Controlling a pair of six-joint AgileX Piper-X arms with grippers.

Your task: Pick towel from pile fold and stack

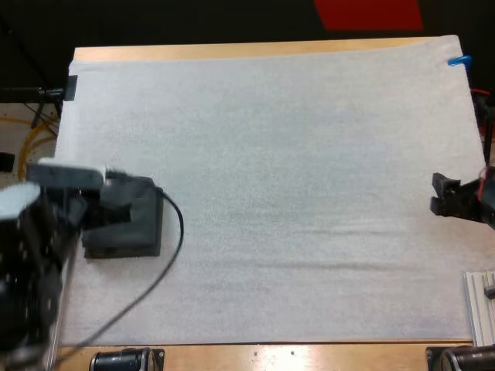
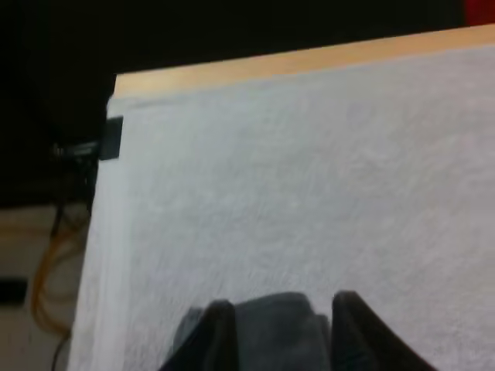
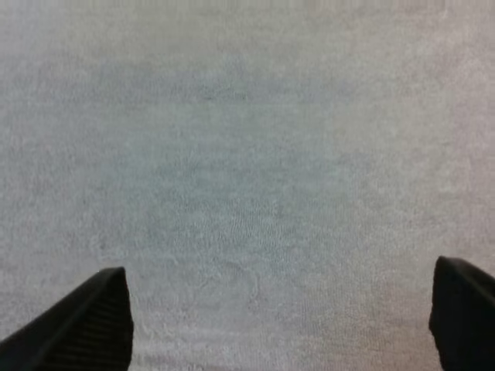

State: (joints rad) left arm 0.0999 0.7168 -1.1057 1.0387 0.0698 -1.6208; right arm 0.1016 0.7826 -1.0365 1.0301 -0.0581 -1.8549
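High above the folded dark towel [image 1: 133, 230], the left gripper [image 2: 280, 331] sits at the high view's left edge, below centre, where the towel lies on the white mat [image 1: 294, 154]. The right gripper [image 1: 442, 195] hovers at the right edge, fingers spread wide over the mat.

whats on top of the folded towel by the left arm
The left gripper hovers above the folded towel, fingers not touching it. The towel's top beneath the gripper is hidden.
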